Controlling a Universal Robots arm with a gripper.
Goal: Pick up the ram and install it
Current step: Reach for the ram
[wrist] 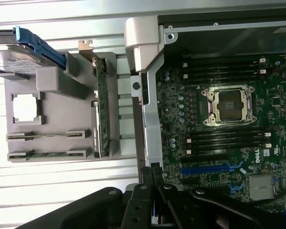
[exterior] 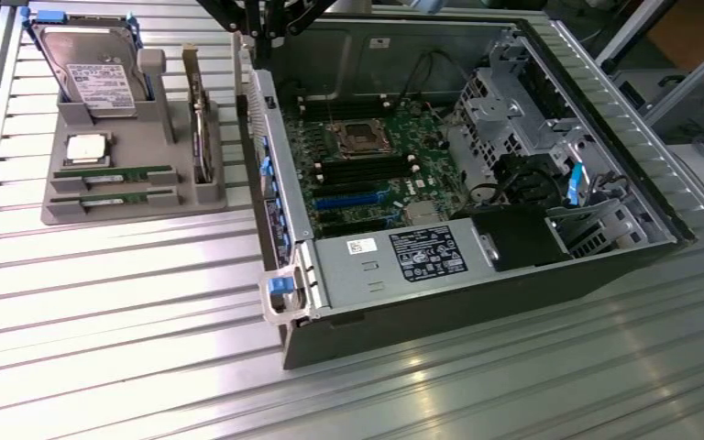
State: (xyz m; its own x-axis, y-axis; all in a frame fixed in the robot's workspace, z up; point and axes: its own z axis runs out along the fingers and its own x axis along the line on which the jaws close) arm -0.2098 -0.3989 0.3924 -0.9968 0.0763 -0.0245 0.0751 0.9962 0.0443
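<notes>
The table (exterior: 144,321) is ribbed bare metal with a dull sheen. The tray (exterior: 132,209) is matt grey plastic. The ram sticks (exterior: 114,171) are green circuit board. The drive (exterior: 89,46) is shiny metal with a paper label and blue plastic rails. The case (exterior: 475,302) is dark matt metal, and the gripper (wrist: 151,171) is matt black.

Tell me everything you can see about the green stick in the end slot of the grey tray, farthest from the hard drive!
The long, thin green circuit-board ram stick stands on its long edge in the end slot of the grey plastic tray. A small white label shows on its face. Grey tray clips hold both its ends. A matching green stick sits in the next slot, apart from it. Nothing else touches it.
</notes>
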